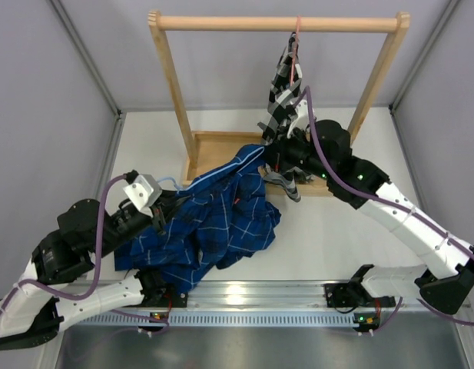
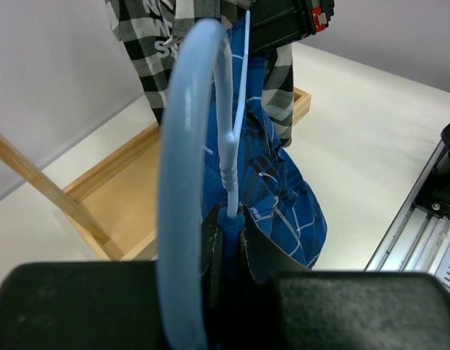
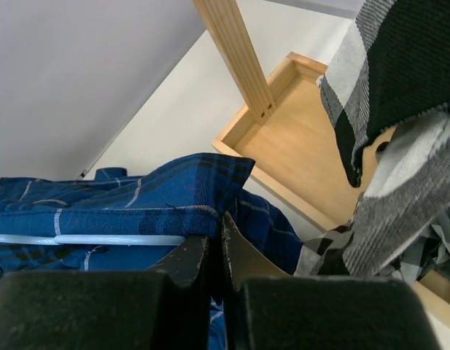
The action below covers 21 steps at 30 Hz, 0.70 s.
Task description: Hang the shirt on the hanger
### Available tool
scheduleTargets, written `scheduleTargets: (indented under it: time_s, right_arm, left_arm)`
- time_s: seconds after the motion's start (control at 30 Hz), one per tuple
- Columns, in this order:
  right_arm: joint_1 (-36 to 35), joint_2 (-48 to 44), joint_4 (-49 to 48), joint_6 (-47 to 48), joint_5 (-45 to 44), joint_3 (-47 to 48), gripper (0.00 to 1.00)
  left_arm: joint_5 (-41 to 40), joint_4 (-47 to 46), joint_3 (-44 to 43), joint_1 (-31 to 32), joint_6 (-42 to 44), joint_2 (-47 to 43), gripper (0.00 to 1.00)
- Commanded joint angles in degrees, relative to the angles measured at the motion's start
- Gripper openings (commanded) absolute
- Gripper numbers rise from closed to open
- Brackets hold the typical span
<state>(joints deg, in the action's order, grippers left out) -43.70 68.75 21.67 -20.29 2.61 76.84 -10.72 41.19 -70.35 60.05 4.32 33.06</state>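
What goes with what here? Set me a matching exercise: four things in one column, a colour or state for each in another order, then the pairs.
Things:
1 shirt
2 hanger
3 checked shirt
4 rack

Colours or states:
A black and white, hung up
B pale wood
C dark blue with thin pale lines
D light blue wire

Pairs: 1-C, 2-D, 3-A, 4-B

Black-and-white arms (image 1: 406,219), purple cables (image 1: 100,231)
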Motion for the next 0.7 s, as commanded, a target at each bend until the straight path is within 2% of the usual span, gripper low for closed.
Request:
scheduleTargets:
  time_s: [0.0, 0.17, 0.33, 0.43, 0.57, 0.63, 0.67]
  right_arm:
    - [5.29, 0.59, 0.12, 5.26, -16.67, 5.42, 0.00]
    - [5.82, 1.83, -2.24, 10.44, -11.24, 7.54, 0.00]
    - [5.65, 1.47, -2.42, 16.50, -10.26, 9.91, 0.00]
    - [5.65, 3.57, -0.33, 24.58, -13.50, 11.48, 0.00]
    - [4.33, 5.08, 2.41, 27.06, -13.77, 11.93, 0.00]
    - [0.66, 6.04, 2.41, 30.81, -16.13, 11.93, 0.00]
    - [-1.28, 6.39, 2.41, 32.75, -21.11, 11.93, 0.00]
  left_arm:
    - [-5.45, 10.66, -0.14, -0.11, -0.80, -2.82, 0.00]
    - [-3.79, 10.67, 1.70, -0.11, -0.89, -2.21, 0.00]
    - [-2.64, 10.75, 3.72, -0.11, -0.89, -0.28, 0.00]
    - [-2.02, 10.84, 3.55, -0.11, -1.06, -0.01, 0.00]
    - [-3.51, 11.72, 2.67, -0.11, -1.15, 1.74, 0.00]
    - [-5.44, 12.77, 1.97, -0.11, -0.89, 3.93, 0.00]
    - [-6.50, 13.04, 1.53, -0.11, -0.89, 4.90, 0.00]
